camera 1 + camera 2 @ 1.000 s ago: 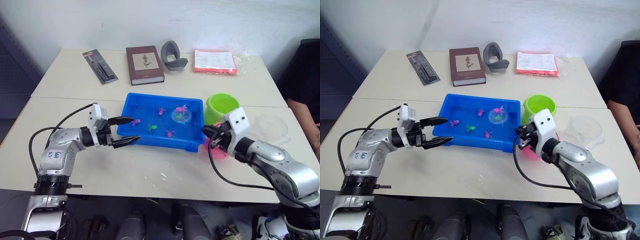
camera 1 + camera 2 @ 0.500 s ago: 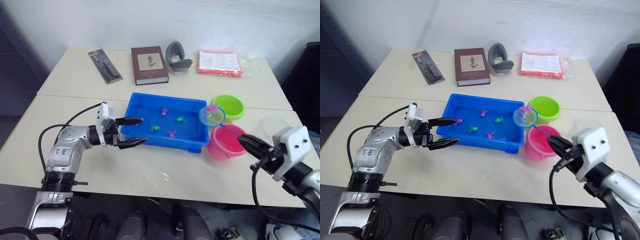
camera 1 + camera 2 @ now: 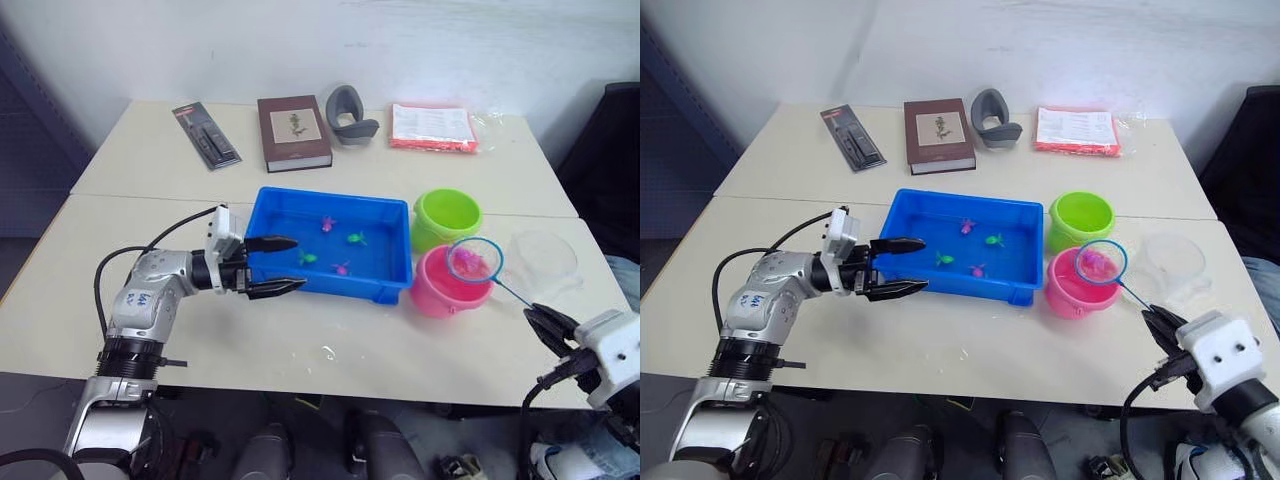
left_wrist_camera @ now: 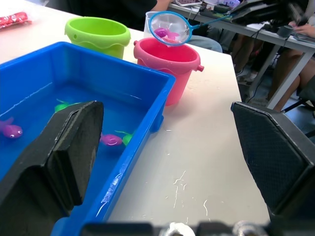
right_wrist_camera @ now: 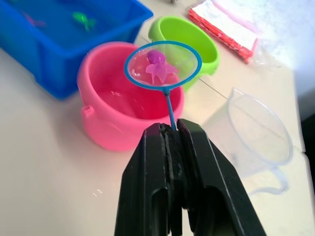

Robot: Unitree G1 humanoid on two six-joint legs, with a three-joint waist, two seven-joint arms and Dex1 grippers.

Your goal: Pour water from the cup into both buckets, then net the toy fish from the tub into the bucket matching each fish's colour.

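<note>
- Between my two grippers sits the tub (image 3: 330, 243), its near-left corner right at my left gripper (image 3: 283, 266), whose jaws stand wide apart and hold nothing.
- Ahead of my right gripper (image 5: 172, 129) and past the tub's right end stand the pink bucket (image 3: 445, 286) and, behind it, the green bucket (image 3: 446, 214); both are upright and touching or nearly so.
- Just beside my right gripper on its outer side is the cup (image 3: 543, 258), upright on the table.
- My right jaws are clamped on the thin stick of the net (image 5: 163, 64), whose hoop hangs over the pink bucket's mouth with a pink fish (image 5: 158, 67) lying in the mesh.
- Four fish (image 3: 341, 267) lie in the tub, two green and two pink as far as I can judge.
- Risks, as I judge them: the stick is thin, so it could twist in my grip as I tip it, and the fish might drop on the table or cling to the mesh; swinging wide could knock the cup, which looks light.
- Hard to make out: whether either bucket already holds fish or water beyond a faint sheen in the pink one, and my right gripper is partly cut off low in the head views.
</note>
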